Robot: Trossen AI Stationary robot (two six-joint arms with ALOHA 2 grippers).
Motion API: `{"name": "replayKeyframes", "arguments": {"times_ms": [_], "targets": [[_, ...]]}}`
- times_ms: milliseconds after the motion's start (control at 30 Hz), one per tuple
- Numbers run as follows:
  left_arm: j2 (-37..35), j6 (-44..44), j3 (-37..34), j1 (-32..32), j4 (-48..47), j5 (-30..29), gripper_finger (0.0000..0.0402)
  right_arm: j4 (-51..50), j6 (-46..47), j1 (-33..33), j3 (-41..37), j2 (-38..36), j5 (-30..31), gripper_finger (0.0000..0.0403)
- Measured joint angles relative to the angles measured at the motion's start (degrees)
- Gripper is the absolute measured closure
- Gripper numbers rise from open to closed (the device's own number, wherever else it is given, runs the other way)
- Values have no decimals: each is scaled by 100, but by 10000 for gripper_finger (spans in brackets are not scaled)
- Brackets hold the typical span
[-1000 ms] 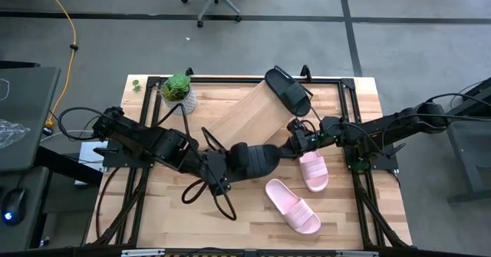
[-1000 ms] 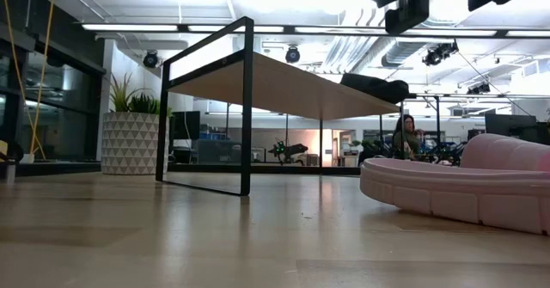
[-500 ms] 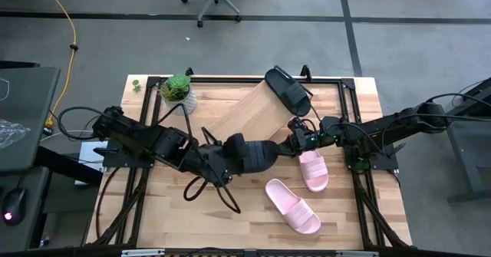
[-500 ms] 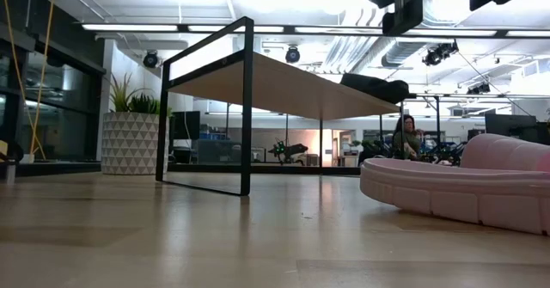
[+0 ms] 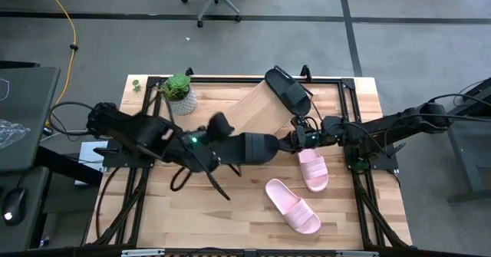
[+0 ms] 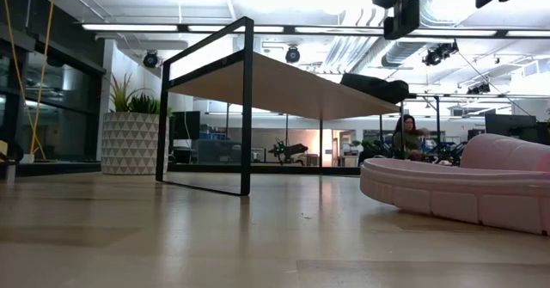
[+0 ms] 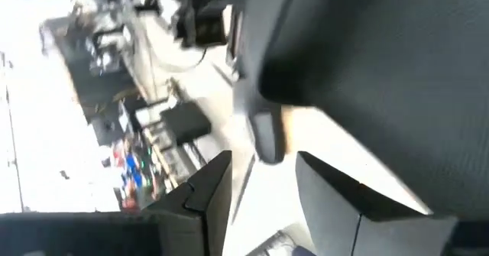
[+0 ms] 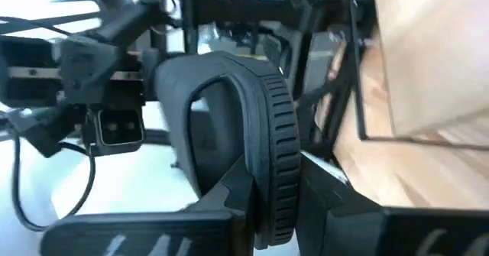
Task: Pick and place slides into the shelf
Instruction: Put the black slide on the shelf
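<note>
1. Holding a black slide (image 5: 257,146) above the middle of the table (image 5: 253,226), just off the low front edge of the shelf (image 5: 257,113): both grippers meet at this one sandal.
2. Right gripper (image 5: 291,143): fingers closed on the sole edge of the black slide (image 8: 263,141), as its own wrist view shows; the arm reaches in from the right side of the table.
3. Left gripper (image 5: 225,131): at the opposite end of the same slide; the left wrist view shows a dark mass (image 7: 382,80) filling the space past its fingers (image 7: 348,210), but I cannot tell whether they are clamped on it.
4. Second black slide (image 5: 288,91): lying on the far, raised corner of the shelf.
5. Pink slide (image 5: 312,169): flat on the table, just beside the right gripper.
6. Second pink slide (image 5: 292,205): on the table nearer the front edge, angled, close to the first.
7. Potted plant (image 5: 178,92): at the far left corner of the table, beside the shelf.
</note>
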Motion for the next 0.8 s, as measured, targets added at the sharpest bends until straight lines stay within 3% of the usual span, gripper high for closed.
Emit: {"name": "replayKeyframes", "arguments": {"times_ms": [167, 467, 667, 800], "targets": [[-96, -781, 580, 0, -353, -156, 277, -194, -229, -105, 0, -289, 576, 366], [-170, -2119, 1349, -2, -1135, -97, 292, -1443, -490, -219, 0, -1307, 1326, 366], [-163, -3047, 1422, -2, -1590, 222, 304, -1982, -557, -190, 0, -1968, 1885, 366], [-155, -3670, 1422, -2, -1906, 624, 312, -2207, -588, 124, 0, -2299, 2567, 366]]}}
